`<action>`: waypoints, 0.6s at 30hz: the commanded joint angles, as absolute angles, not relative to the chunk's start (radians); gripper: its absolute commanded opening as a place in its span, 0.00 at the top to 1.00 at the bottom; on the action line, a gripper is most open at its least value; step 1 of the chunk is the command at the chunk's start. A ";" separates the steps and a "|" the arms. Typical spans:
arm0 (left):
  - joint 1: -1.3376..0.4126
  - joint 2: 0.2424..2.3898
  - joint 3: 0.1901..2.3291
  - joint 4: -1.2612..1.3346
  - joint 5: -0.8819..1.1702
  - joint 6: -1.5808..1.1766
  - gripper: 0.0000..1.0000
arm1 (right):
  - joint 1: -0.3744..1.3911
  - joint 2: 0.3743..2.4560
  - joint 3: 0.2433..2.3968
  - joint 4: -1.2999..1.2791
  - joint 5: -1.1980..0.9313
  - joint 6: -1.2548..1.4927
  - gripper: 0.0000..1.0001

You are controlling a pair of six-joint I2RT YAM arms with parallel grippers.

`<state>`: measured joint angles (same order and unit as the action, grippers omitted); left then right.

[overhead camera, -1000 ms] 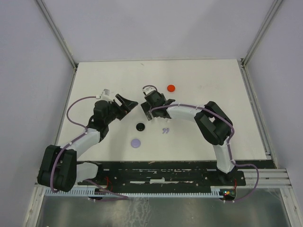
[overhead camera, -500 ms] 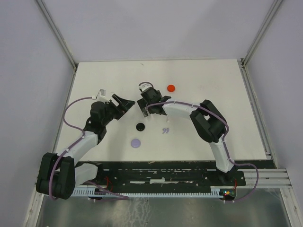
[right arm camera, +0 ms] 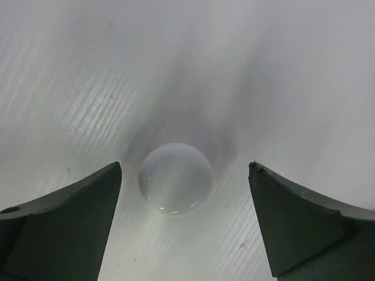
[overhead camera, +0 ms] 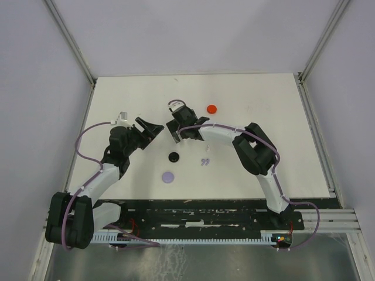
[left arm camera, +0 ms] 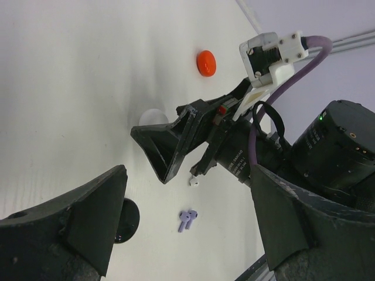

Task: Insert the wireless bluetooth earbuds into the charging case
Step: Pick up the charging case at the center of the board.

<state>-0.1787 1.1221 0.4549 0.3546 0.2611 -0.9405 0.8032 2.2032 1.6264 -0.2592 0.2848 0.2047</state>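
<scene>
A pair of lavender earbuds lies side by side on the white table, also visible from above as lavender earbuds. A single white earbud lies just past them, close to my right gripper's fingers. My right gripper is open and hovers over a glossy round white case, which sits shut between the two fingers without touching either. My left gripper is open and empty, pointing at the right gripper from the left. In the top view the white case is hidden under the right gripper.
A red round case lies behind the right gripper. A black round case and a lavender one lie nearer the arm bases. The left gripper and the right one stand close together at mid-table.
The right gripper has slid left and a little farther back. The left arm has shifted left with it. Both stayed open; the earbuds and cases have not moved.
</scene>
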 commanded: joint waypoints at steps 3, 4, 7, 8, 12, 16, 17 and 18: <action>-0.163 1.095 0.458 0.364 0.247 -0.935 0.08 | 0.799 2.097 1.574 -0.227 0.178 0.111 0.02; -0.161 1.096 0.458 0.364 0.248 -0.935 0.08 | 0.793 2.091 1.568 -0.226 0.147 0.092 0.02; -0.160 1.095 0.456 0.362 0.250 -0.933 0.09 | 0.770 2.074 1.538 -0.221 0.060 0.047 0.03; -0.160 1.096 0.457 0.363 0.250 -0.933 0.09 | 0.761 2.071 1.531 -0.220 0.036 0.034 0.03; -0.159 1.104 0.457 0.369 0.252 -0.933 0.09 | 0.729 2.068 1.523 -0.219 -0.036 -0.015 0.05; -0.159 1.110 0.457 0.378 0.262 -0.939 0.09 | 0.695 2.080 1.525 -0.208 -0.079 -0.046 0.07; -0.159 1.111 0.457 0.379 0.261 -0.941 0.09 | 0.688 2.084 1.527 -0.204 -0.092 -0.054 0.08; -0.158 1.111 0.457 0.379 0.260 -0.940 0.09 | 0.683 2.088 1.527 -0.199 -0.106 -0.062 0.09</action>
